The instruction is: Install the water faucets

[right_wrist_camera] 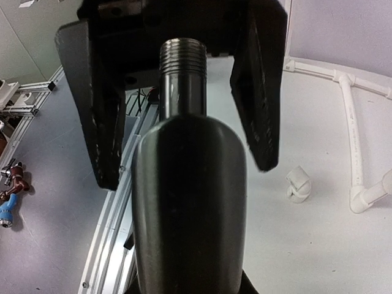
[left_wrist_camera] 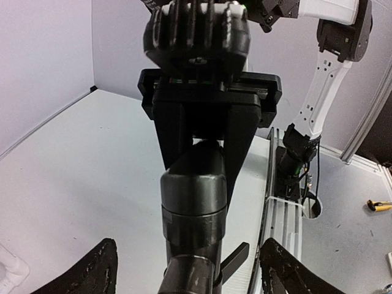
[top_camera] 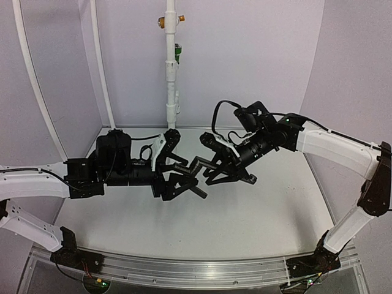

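The black metal faucet hangs in the air between my two grippers over the middle of the table. My right gripper is shut on its thick body; in the left wrist view its fingers clamp the far end of the faucet. In the right wrist view the faucet fills the foreground and hides my own fingers. Its threaded end points between the left gripper's fingers. My left gripper is open, its fingers wide on both sides of the faucet without touching it. A short lever sticks out sideways.
A tall white pipe stands at the back with an orange valve and a green valve. A white elbow fitting and a white pipe run lie on the table. An aluminium rail runs along the near edge.
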Available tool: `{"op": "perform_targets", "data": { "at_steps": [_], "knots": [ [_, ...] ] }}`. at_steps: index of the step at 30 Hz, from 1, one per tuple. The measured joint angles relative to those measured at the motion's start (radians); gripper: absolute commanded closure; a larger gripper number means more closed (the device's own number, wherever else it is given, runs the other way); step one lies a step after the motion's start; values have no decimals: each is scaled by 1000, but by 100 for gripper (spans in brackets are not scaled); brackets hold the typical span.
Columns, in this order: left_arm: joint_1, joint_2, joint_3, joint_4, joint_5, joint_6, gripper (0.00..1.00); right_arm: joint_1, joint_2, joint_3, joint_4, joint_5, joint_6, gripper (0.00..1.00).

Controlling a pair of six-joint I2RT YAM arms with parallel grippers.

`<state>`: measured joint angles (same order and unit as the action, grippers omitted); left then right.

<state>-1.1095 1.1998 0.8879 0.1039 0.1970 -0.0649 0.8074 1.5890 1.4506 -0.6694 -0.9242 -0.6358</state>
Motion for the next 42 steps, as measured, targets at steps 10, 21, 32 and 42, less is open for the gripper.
{"op": "perform_targets", "data": {
  "at_steps": [10,21,32,42],
  "knots": [
    [44,-92,45,-248,-198,-64,6,-54,-40,-72,-20,167,64,100],
    [294,257,323,-724,-297,-199,16,-88,-86,-129,-82,349,88,100],
    [317,633,569,-976,-198,-137,30,-88,-85,-129,-170,365,80,100],
    [337,720,597,-1034,-103,-65,36,-88,-72,-121,-226,344,60,100]
  ]
}}
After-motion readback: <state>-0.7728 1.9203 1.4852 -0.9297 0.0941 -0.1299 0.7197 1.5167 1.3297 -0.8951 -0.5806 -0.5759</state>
